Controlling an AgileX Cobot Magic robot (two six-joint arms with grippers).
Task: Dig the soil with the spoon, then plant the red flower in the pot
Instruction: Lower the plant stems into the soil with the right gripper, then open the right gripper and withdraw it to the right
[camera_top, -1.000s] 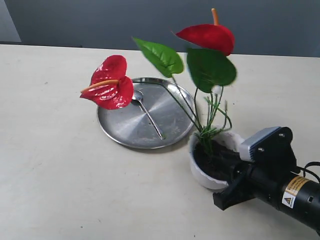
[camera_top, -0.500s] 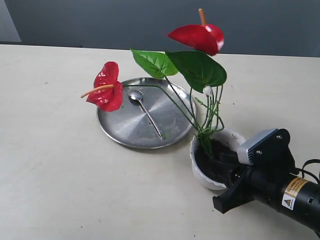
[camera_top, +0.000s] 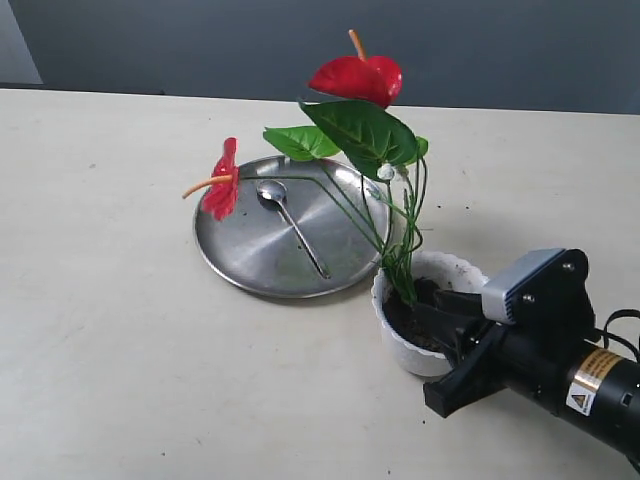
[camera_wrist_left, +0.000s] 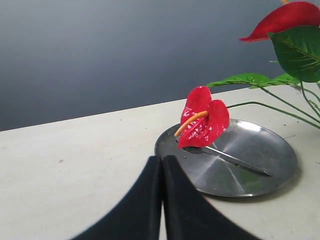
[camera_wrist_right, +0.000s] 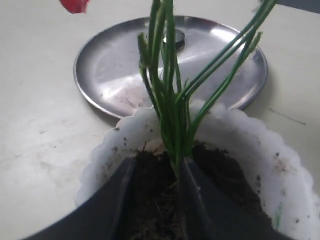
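so we're at the planting step, right pincer (camera_wrist_right: 175, 192) part open at the red flower (camera_top: 380, 190) stems down in the pot (camera_top: 425, 315) soil (camera_wrist_right: 160, 200) at lower right, next it should probably back away gently.

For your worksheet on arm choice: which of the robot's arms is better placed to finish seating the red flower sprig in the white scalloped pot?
Right: the right gripper is already at the red flower stems inside the white scalloped pot. The left gripper is held shut well away from the steel plate.
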